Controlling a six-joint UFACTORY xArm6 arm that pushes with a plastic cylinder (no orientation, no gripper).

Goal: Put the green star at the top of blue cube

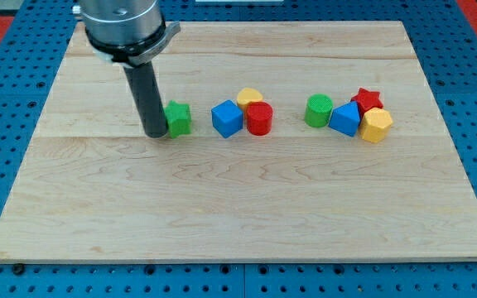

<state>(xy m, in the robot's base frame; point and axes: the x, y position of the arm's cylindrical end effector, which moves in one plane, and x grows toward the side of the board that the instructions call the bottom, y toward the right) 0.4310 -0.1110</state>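
The green star [179, 118] lies on the wooden board [238, 215], left of centre. My tip [156, 132] stands right against the star's left side, touching it or nearly so. The blue cube [227, 119] sits a short way to the star's right, with a gap between them. A yellow block [250, 98] and a red cylinder [259, 119] sit tight against the cube's right side.
A second cluster lies toward the view's right: a green cylinder [319, 111], a blue block [345, 120], a red star [367, 100] and a yellow block [376, 126]. The board rests on a blue pegboard surface [7, 124].
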